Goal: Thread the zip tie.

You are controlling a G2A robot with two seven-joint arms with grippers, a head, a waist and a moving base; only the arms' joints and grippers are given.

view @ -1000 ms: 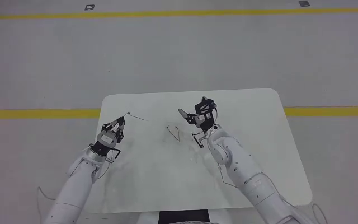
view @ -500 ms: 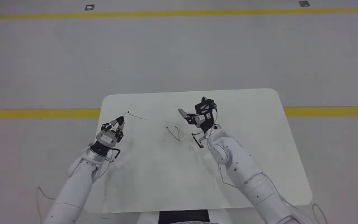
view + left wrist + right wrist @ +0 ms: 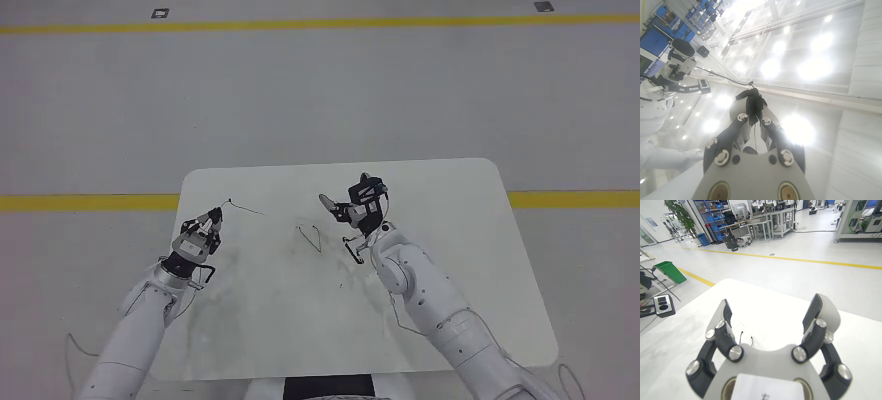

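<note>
My left gripper [image 3: 214, 223] is held over the left side of the white table [image 3: 460, 270], shut on a thin black zip tie [image 3: 243, 208]. The tie runs out past the fingertips toward the table's middle. In the left wrist view the black pads [image 3: 754, 106] are pressed together on the zip tie [image 3: 728, 78], whose small head [image 3: 751, 83] sits just beyond them. My right gripper [image 3: 335, 207] hovers near the table's middle, open with nothing between its fingers [image 3: 772, 306]. Two loose zip ties [image 3: 312, 238] lie on the table just below it [image 3: 746, 337].
A green bin [image 3: 671, 273] stands on the floor beyond the table's edge. Yellow lines [image 3: 560, 199] run across the floor around the table. Workbenches and shelves [image 3: 761, 224] stand far off in the room.
</note>
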